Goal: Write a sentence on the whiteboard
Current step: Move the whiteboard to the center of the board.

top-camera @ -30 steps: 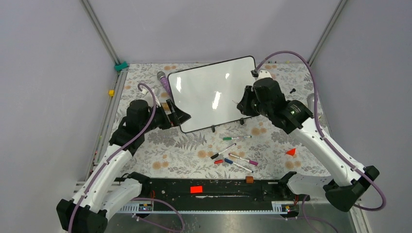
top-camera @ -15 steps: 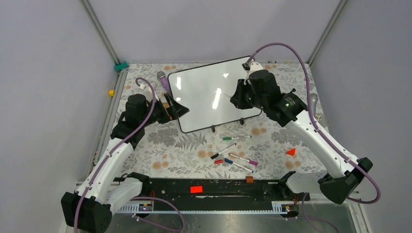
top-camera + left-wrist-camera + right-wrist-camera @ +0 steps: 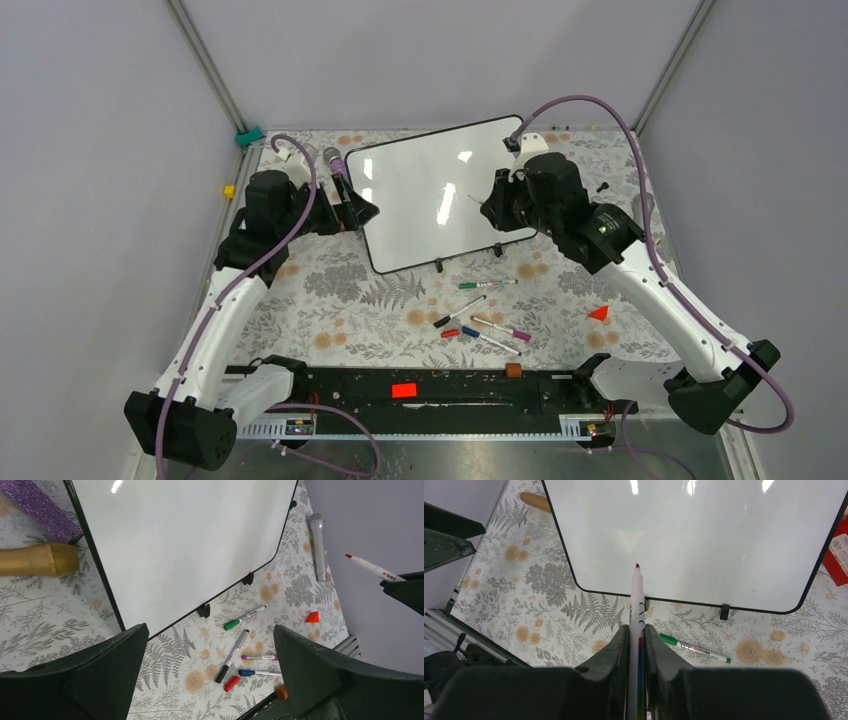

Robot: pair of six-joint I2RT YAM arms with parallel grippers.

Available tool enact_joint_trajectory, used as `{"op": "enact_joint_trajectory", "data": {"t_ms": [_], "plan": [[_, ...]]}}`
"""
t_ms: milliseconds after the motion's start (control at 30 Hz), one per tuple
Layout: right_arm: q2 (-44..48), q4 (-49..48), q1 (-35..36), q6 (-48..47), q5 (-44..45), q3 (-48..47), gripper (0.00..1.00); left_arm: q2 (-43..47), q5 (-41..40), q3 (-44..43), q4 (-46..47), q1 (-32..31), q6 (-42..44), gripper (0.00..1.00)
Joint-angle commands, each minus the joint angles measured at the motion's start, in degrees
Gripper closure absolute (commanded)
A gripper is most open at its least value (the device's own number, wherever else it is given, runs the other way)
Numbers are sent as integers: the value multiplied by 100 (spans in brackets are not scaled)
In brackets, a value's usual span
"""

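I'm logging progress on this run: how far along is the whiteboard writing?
Done: the right gripper is shut on an uncapped red marker. In hand: its tip points at the whiteboard. Left: the board is blank, so every word remains. The left gripper hangs open beside it.

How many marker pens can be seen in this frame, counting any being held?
5. Red marker gripped in the right end effector; green marker, black marker, pink marker, blue marker loose near the whiteboard. Others may be hidden.

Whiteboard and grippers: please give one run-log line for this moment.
whiteboard: blank | right gripper: shut on red-tipped marker, tip above board | left gripper: open, empty, beside board's left edge
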State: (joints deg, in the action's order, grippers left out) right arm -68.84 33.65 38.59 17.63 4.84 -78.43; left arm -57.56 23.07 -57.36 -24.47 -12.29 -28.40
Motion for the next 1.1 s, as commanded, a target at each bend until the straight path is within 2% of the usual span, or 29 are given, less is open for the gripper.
{"op": "enact_joint_trajectory", "data": {"t_ms": [0,267,567,700,833,933,1067], "plan": [[-47,-355,27,-92,-144,114,100,32,-76,-335,-403,43,534,1],[-229,-364,31,-366,-162,-107,100,196,466,52,306,52,575,1],[-204,-272,32,-551,-25,-126,100,-413,1028,210,1286,52,-231,1],[-218,-271,27,-534,-12,-132,100,-484,728,171,1307,123,-313,1],[-202,-277,23,-546,43,-138,100,-545,533,-15,639,356,-172,1],[-152,-279,28,-544,118,-99,100,-554,1206,-2,787,597,226,1],[-195,-279,29,-485,100,-142,100,-981,2274,197,1490,876,22,1]]}}
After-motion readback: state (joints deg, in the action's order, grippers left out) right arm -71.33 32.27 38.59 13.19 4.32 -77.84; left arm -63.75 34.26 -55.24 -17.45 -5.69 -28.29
